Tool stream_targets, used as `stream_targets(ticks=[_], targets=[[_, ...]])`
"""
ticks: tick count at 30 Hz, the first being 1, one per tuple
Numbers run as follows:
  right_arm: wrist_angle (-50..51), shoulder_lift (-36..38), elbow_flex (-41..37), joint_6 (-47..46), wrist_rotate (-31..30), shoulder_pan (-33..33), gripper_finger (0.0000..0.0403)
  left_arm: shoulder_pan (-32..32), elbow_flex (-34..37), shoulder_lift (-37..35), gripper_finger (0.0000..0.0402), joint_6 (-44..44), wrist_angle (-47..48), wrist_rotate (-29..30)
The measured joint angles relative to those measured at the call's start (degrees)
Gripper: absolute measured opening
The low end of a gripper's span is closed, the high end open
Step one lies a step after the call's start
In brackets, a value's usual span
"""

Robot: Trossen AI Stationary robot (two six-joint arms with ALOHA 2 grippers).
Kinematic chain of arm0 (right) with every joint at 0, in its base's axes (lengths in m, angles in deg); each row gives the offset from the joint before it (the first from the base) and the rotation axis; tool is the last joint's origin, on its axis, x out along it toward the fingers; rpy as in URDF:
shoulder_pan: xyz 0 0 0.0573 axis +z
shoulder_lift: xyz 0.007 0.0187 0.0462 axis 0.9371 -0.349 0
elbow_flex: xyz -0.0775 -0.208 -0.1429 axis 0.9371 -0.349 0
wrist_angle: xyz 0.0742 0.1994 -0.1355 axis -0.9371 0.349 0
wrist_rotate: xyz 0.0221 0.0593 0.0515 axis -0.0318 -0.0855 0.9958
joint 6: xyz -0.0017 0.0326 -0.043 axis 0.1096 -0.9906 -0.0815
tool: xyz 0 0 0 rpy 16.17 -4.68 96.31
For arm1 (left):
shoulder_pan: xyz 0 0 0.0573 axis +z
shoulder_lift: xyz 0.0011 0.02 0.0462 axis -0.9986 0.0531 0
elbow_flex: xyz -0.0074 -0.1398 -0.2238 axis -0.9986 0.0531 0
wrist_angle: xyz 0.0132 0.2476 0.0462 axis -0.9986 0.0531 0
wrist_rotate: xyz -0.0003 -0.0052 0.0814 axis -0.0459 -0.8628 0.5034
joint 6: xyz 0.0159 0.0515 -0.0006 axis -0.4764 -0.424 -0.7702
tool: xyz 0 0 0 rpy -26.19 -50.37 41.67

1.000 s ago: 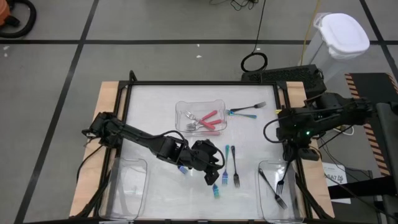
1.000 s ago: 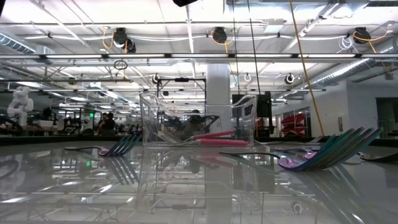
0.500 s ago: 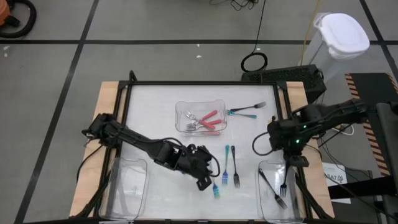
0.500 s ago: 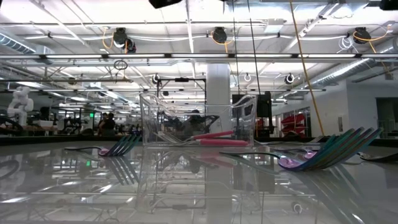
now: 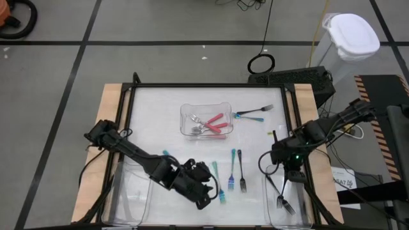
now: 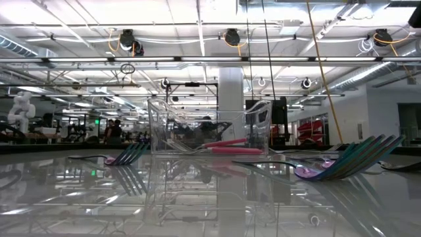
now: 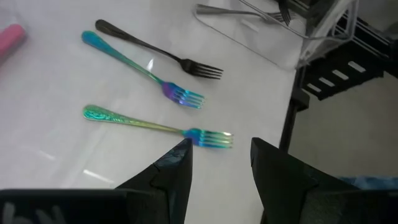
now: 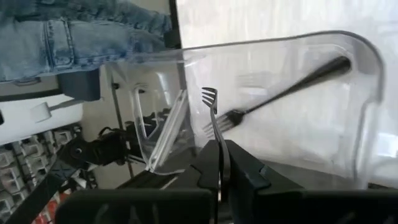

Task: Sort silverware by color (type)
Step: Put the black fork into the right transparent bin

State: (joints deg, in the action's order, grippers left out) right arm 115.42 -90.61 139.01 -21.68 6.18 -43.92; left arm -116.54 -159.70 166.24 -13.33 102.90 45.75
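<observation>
My right gripper (image 5: 284, 174) is shut on a dark grey fork (image 8: 213, 118) above the clear right-hand tray (image 5: 300, 214), where another dark fork (image 8: 281, 91) lies flat. My left gripper (image 5: 204, 190) hovers open over the table's near middle, with nothing between its fingers (image 7: 221, 165). Just beyond it, two teal forks (image 7: 149, 123) (image 7: 138, 64) and one dark fork (image 7: 158, 53) lie flat on the table. Pink-handled pieces (image 5: 214, 123) lie in the middle tray (image 5: 189, 108). My right gripper pinches the dark fork's handle (image 8: 218, 152) between its two fingers, which lie along the fork. The tines (image 8: 209, 95) stick out past the fingertips. The fork is lifted clear, slanting down over the right tray.
A clear tray (image 5: 133, 191) stands at the near left. A teal and a dark fork (image 5: 254, 114) lie just right of the middle tray. Bare table lies left of the middle tray. A person in jeans (image 8: 81, 37) stands beyond the table's edge.
My left gripper has swung toward the table's near edge and a little left, uncovering a teal fork it stood over. My right gripper has come down and toward the near edge, over the right tray, staying shut.
</observation>
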Motion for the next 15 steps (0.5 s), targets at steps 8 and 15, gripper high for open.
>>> stream_targets(ticks=[8, 15], targets=[[-3.6, 0.0, -2.8, -2.7, -0.2, 5.0, 0.0006, -2.5, 0.0, 0.0, 0.0161, 0.0, 0.8, 1.1], [-11.0, 0.0, -8.6, -4.0, -3.0, 8.1, 0.0008, -2.8, 0.0, 0.0, 0.0161, 0.4, 3.7, 1.8]])
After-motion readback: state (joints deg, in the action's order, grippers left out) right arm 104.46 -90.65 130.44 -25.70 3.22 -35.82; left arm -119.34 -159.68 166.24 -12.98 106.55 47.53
